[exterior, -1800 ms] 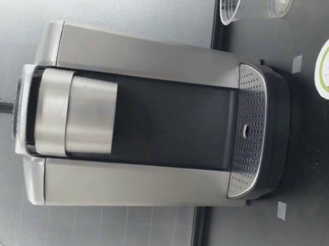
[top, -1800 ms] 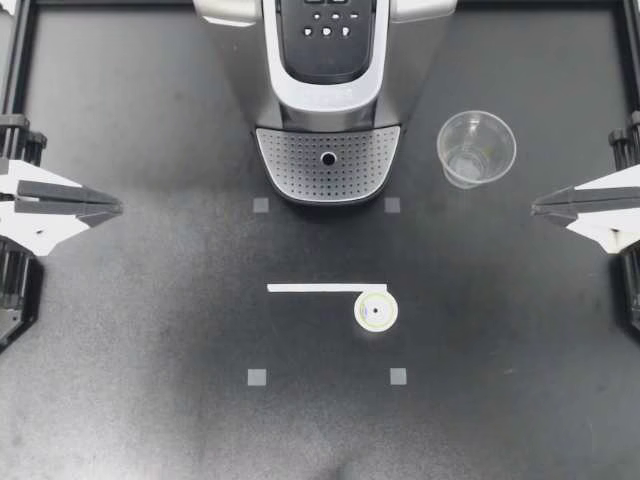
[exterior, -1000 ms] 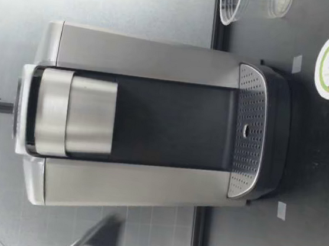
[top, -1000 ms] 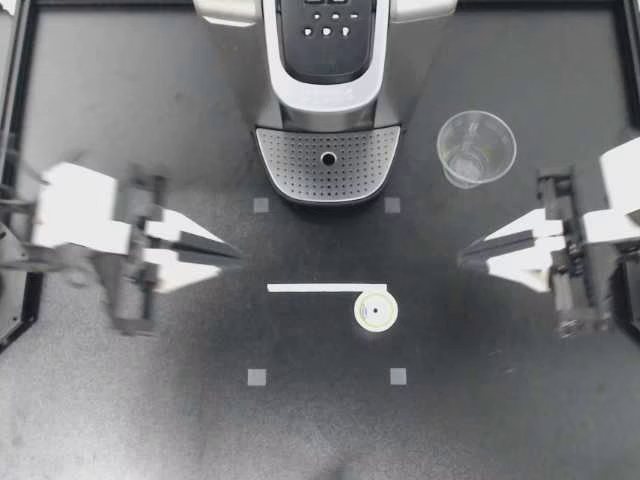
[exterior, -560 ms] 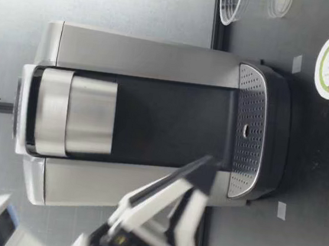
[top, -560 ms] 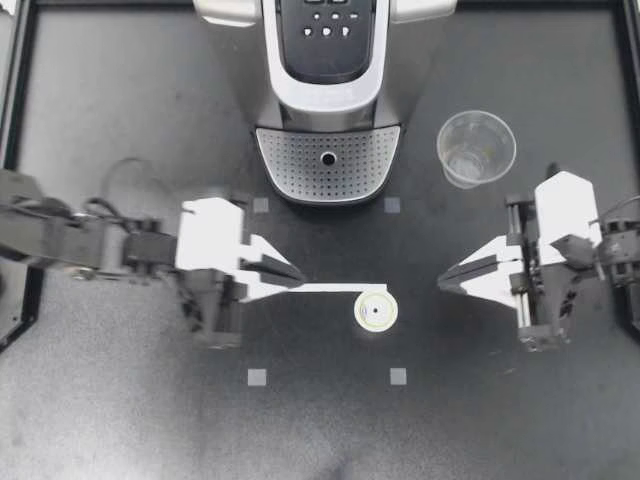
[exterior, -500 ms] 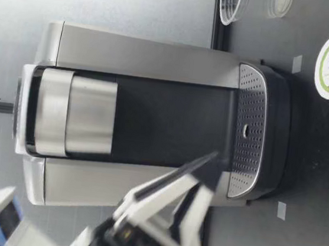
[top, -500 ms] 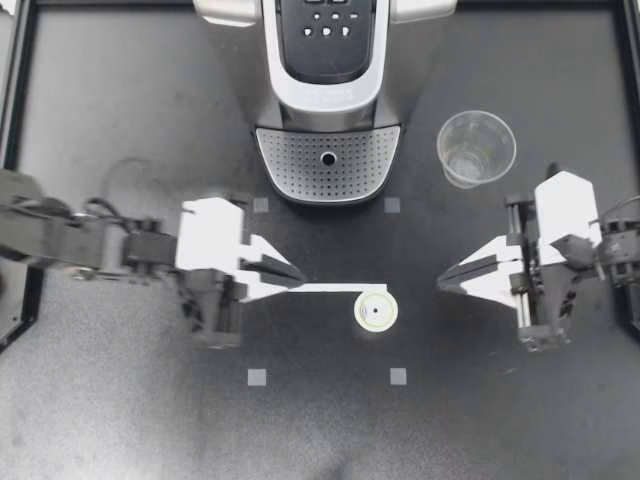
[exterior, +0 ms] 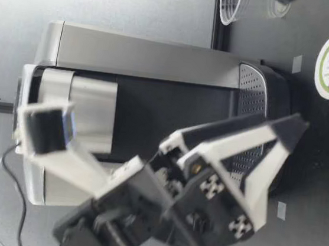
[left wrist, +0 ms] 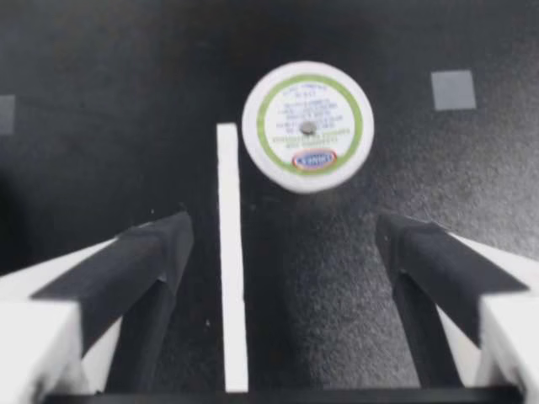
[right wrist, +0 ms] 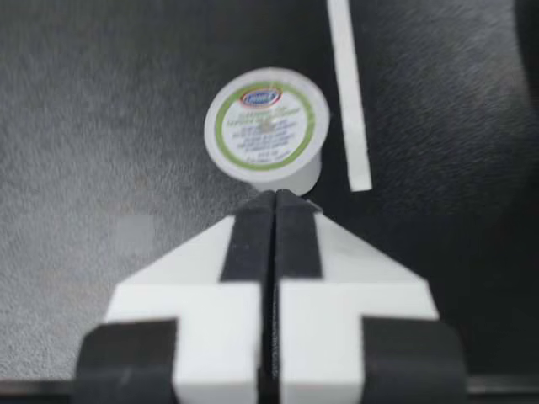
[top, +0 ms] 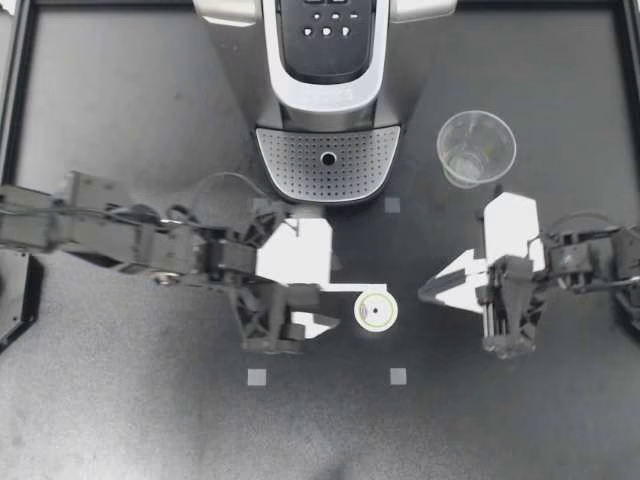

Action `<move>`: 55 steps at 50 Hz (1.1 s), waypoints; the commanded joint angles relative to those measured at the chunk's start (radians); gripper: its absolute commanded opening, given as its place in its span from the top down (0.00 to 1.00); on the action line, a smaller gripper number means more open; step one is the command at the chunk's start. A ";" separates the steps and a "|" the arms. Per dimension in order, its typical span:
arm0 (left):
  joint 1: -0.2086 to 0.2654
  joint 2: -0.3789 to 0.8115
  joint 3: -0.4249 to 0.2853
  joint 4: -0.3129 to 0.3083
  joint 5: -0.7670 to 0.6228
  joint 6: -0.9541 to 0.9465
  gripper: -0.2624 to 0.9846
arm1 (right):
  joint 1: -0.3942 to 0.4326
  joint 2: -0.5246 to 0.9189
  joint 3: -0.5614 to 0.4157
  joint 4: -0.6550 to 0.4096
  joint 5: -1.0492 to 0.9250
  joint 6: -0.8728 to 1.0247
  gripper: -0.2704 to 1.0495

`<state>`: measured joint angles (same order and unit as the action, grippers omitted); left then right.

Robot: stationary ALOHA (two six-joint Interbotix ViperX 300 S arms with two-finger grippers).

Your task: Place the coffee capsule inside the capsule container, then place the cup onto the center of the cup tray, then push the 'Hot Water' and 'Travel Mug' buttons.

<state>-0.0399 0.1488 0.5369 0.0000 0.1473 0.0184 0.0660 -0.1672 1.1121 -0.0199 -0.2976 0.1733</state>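
white, green-ringed coffee capsule (top: pixel 376 312) sits on the black table (top: pixel 120 400) at the end of a white strip (top: pixel 352 288), in front of the coffee machine (top: pixel 328 90); the cup (top: pixel 476 148) stands beside the machine. from above, my left gripper (top: pixel 328 307) and right gripper (top: pixel 428 290) flank the capsule. the wrist views show the spread better: left fingers (left wrist: pixel 139 261) wide apart with the capsule ahead, right fingers (right wrist: pixel 254 227) pressed together, tips just short of it. half a second ago both grippers were farther from the capsule; capsule and cup are unmoved.
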 commanded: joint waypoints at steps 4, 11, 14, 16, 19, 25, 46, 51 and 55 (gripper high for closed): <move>-0.005 0.014 -0.064 0.002 0.032 0.000 0.15 | 0.017 0.046 -0.026 -0.008 -0.063 -0.002 0.76; -0.021 0.044 -0.087 0.002 0.038 0.000 0.15 | 0.017 0.087 -0.035 -0.008 -0.112 -0.003 0.76; -0.023 0.052 -0.091 0.003 0.037 0.000 0.15 | 0.017 0.100 -0.040 -0.008 -0.123 -0.005 0.76; -0.023 0.058 -0.094 0.002 0.037 -0.002 0.15 | 0.017 0.107 -0.043 -0.009 -0.129 -0.005 0.76; -0.021 0.064 -0.103 0.003 0.034 0.000 0.15 | 0.017 0.121 -0.048 -0.009 -0.138 -0.006 0.76; -0.020 0.074 -0.114 0.009 0.029 0.000 0.15 | 0.017 0.138 -0.051 -0.008 -0.153 -0.012 0.76; -0.006 0.121 -0.153 0.018 0.028 0.000 0.15 | 0.017 0.155 -0.054 -0.009 -0.167 -0.017 0.76; -0.006 0.132 -0.163 0.018 0.028 0.002 0.15 | 0.017 0.156 -0.052 -0.009 -0.166 -0.017 0.76; -0.006 0.138 -0.166 0.018 0.029 0.002 0.15 | 0.017 0.156 -0.052 -0.009 -0.164 -0.017 0.76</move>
<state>-0.0506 0.3037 0.3973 0.0169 0.1825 0.0199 0.0752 -0.0015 1.0738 -0.0276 -0.4541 0.1565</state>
